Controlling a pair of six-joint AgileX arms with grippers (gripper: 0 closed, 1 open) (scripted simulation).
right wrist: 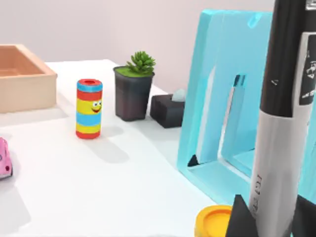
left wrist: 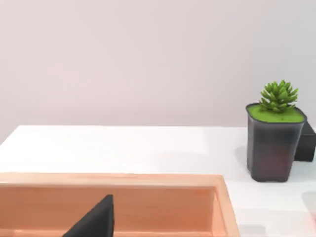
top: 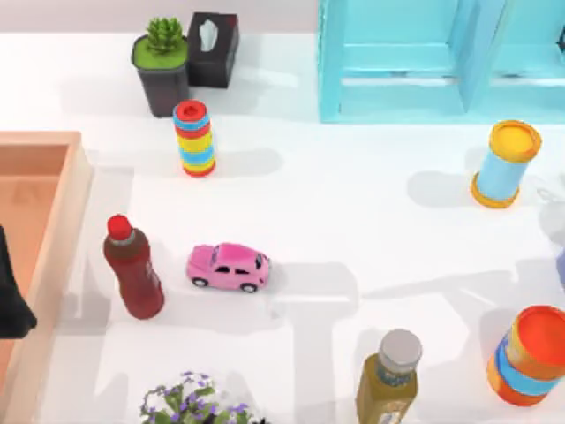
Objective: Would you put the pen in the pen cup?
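Left hand (top: pixel 11 300) sits parked over the wooden tray (top: pixel 62 230) at the counter's left edge; you can't tell its finger state. Right wrist view gives you the pen (right wrist: pixel 284 123) upright, clamped in the right hand (right wrist: pixel 269 217), above a yellow-rimmed cup (right wrist: pixel 212 221).

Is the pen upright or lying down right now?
Upright: the pen stands nearly vertical in the right wrist view, right gripper fingers flanking its lower end.

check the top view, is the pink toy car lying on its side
No, the pink toy car stands upright on its wheels beside the red-capped bottle.
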